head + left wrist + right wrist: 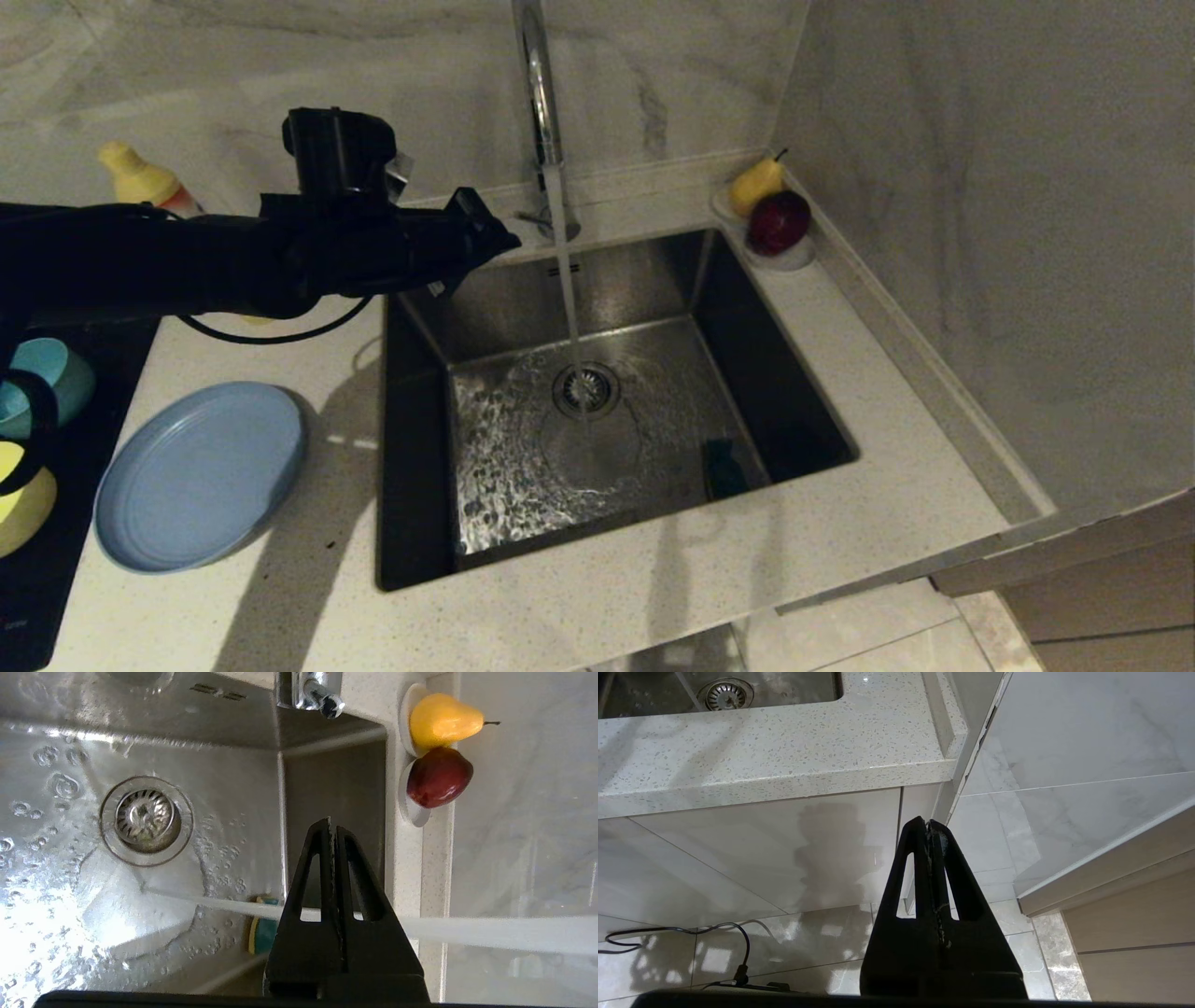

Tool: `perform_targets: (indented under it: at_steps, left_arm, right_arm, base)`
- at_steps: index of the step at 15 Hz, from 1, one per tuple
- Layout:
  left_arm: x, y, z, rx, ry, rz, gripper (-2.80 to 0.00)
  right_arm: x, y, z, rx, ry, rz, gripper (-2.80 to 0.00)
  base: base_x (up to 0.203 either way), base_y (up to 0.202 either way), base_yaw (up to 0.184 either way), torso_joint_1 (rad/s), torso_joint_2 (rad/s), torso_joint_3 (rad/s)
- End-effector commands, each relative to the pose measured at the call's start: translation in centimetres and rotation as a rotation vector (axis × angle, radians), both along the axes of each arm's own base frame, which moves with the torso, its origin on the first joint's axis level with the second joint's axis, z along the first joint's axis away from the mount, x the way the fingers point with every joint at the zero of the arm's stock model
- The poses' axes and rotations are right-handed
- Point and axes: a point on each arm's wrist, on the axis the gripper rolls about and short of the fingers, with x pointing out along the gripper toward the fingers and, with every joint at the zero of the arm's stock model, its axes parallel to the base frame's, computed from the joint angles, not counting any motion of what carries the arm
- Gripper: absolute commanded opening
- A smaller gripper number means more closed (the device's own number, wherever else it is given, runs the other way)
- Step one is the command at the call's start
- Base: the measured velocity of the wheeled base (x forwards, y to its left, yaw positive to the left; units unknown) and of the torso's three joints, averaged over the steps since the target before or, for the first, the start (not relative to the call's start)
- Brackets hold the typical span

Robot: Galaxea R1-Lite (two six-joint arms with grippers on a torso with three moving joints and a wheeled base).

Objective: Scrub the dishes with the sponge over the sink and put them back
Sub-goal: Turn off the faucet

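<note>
Two claws clenched, both empty. Left claw (pixel 499 241) hangs over sink (pixel 411 523) back-left rim, beside the running tap (pixel 539 84). Sponge (pixel 720 467) lies on the basin floor, below and across the drain (pixel 585 389) from it, on edge against the wall. Right claw (pixel 930 826) parked in front of the counter (pixel 784 751), farther off. Plate (pixel 196 471) sits left of the sink.

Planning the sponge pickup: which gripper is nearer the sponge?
Left. The left gripper hovers over the sink's back-left corner, the sponge lying below; the right gripper hangs in front of the counter.
</note>
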Motion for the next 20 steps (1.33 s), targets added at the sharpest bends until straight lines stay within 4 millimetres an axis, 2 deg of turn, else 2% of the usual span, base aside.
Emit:
perform_targets:
  at_steps: [1, 4, 10, 20]
  left_arm:
    - [0.6, -0.2, -0.9, 0.001, 0.016, 0.0, -2.8]
    - [1.6, -0.3, -1.5, -0.004, -0.013, 0.032, -2.8]
    - [2.8, -0.4, -1.1, -0.019, -0.058, 0.14, -2.8]
    - [2.2, -0.5, -0.1, -0.037, -0.063, 0.135, -2.8]
  right_arm:
    - [0.0, 0.0, 0.0, -0.001, -0.002, 0.001, -2.8]
    - [0.0, 0.0, 0.0, -0.001, -0.002, 0.001, -2.8]
    - [0.0, 0.0, 0.0, -0.001, -0.002, 0.001, -2.8]
    - [0.0, 0.0, 0.0, -0.001, -0.002, 0.001, -2.8]
  base:
    - [0.0, 0.0, 0.0, 0.0, 0.0, 0.0]
    - [0.0, 0.0, 0.0, 0.0, 0.0, 0.0]
    - [0.0, 0.0, 0.0, 0.0, 0.0, 0.0]
    - [0.0, 0.0, 0.0, 0.0, 0.0, 0.0]
